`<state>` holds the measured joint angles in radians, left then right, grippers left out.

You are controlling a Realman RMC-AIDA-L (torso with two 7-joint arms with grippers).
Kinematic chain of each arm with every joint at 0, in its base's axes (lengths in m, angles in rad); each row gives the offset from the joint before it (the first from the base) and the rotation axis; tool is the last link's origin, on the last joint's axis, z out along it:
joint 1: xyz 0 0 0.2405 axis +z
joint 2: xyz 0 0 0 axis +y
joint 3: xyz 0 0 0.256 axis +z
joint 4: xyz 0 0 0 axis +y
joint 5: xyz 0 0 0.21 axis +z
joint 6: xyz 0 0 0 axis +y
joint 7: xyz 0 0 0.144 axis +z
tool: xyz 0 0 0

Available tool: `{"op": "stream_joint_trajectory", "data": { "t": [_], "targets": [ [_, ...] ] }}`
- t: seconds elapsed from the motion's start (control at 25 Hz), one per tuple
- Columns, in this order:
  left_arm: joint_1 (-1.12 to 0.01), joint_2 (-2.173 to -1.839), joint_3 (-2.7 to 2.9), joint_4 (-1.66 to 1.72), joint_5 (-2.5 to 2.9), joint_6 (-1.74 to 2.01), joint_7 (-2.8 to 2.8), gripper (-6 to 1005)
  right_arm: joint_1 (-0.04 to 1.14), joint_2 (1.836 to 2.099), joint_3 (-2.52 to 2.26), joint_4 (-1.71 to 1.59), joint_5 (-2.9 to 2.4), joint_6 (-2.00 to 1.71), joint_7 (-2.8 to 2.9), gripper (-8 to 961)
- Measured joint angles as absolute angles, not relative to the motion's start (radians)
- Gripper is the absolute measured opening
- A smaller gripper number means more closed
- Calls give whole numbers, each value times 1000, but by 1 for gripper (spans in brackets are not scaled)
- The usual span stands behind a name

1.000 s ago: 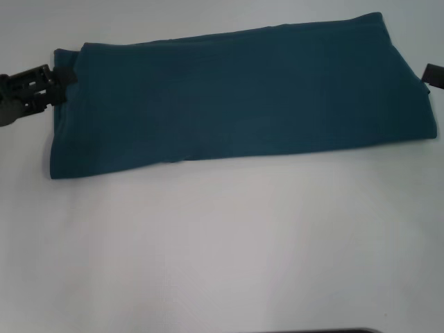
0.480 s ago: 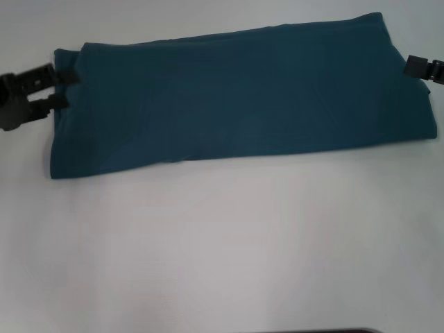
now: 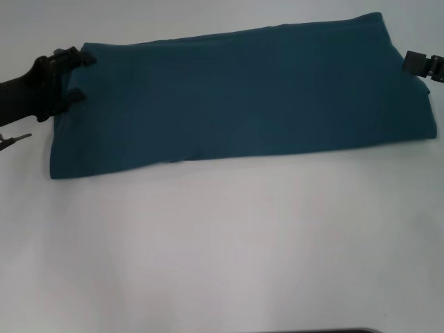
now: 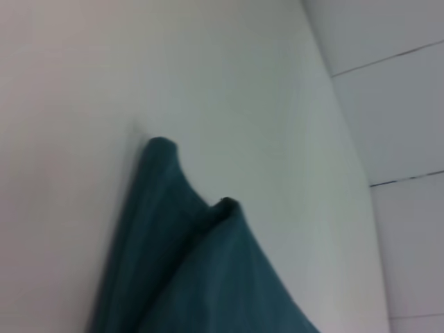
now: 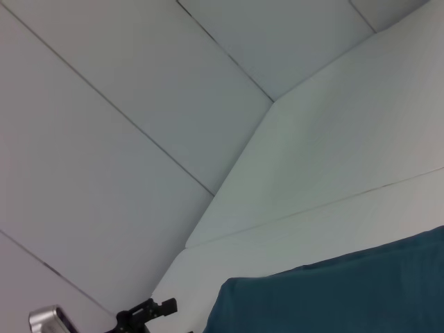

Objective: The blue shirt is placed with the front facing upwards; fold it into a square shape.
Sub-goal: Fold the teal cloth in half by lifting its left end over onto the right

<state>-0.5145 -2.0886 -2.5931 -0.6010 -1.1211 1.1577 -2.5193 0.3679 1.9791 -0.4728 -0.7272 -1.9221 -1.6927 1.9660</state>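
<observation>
The right hand (image 3: 418,64) is mostly cut off at the frame edge beside the shirt's right end, but it is open and empty. The left hand (image 3: 75,75) sits at the far left corner of the blue shirt (image 3: 243,97), fingers spread apart, seemingly hovering over the cloth's edge without pinching it. The shirt lies folded into a long band across the white table (image 3: 229,243). Pale panelled walls (image 5: 104,139) stand behind.

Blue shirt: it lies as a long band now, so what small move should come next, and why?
Probably lower and close the left gripper on the near end of the blue shirt. Its jaws hover over that edge, open, and the right gripper sits at the far end; the band needs folding across to become square.
</observation>
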Motion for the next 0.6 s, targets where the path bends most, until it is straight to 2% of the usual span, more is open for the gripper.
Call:
{"op": "stream_joint_trajectory", "data": {
  "t": [0.32, 0.6],
  "targets": [
    [-525, -2091, -2583, -581, -1112, 1063, -2524, 828, 370, 1976, -471, -712, -1922, -1682, 1968, 899],
    [-527, -2080, -2541, -550, -1108, 1028, -2539, 827, 371, 1973, -470, -703, -1922, -1679, 1968, 899]
  ]
}}
